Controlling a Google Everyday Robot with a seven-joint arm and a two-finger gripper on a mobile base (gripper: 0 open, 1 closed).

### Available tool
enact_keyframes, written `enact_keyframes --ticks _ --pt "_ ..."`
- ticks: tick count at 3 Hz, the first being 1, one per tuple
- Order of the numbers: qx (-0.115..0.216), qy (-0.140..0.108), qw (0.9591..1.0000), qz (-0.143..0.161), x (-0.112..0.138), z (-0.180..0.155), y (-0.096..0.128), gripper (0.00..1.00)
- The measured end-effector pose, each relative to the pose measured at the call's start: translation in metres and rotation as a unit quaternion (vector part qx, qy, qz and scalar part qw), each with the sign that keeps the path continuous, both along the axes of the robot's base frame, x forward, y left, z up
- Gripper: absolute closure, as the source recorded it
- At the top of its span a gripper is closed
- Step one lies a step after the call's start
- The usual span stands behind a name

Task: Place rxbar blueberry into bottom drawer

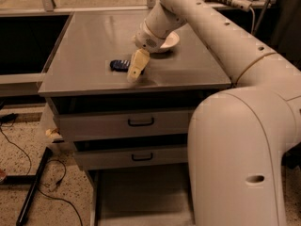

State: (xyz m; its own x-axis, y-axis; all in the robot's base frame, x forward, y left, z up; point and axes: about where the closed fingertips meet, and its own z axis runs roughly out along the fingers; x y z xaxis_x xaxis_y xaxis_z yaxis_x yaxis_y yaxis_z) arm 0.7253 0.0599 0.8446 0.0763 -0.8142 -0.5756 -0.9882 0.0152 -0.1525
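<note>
On the grey cabinet top (pixel 89 36) in the camera view, there is one rxbar blueberry (pixel 120 65). It is dark blue and lies flat, a little left of the middle and near the front edge. There is one cream bowl (pixel 172 39) farther back and to the right, well apart from the bar. The arm hides part of the bowl, and what is in it does not show.

There is one gripper (pixel 134 73). It points down at the top, over the right half of the bar, and covers the bar's right end. It is spread apart, but I cannot tell if it is touching the bar.

The top has lots of bare room to the left of the bar and far behind it. The front edge is close to the bar and the gripper.

There are three grey drawers. The top drawer (pixel 108 125) and the middle drawer (pixel 103 158) each have one black handle, so two handles in all. What is in them does not show. The bottom drawer (pixel 141 197) is pulled out the most, toward the near side. Only its grey floor shows inside. The robot's big white body (pixel 235 164) stands at the near right and hides the drawer's right side.

Black cables (pixel 51 187) lie on the floor to the left.
</note>
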Motion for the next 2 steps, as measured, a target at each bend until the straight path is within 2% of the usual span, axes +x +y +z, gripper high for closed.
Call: enact_keyframes --ticks 1,2 --pt "-0.002 0.009 0.9999 -0.005 -0.0033 -0.0045 -0.0044 0.00" --pt "-0.002 0.009 0.9999 -0.005 -0.0033 -0.0045 -0.0044 0.19"
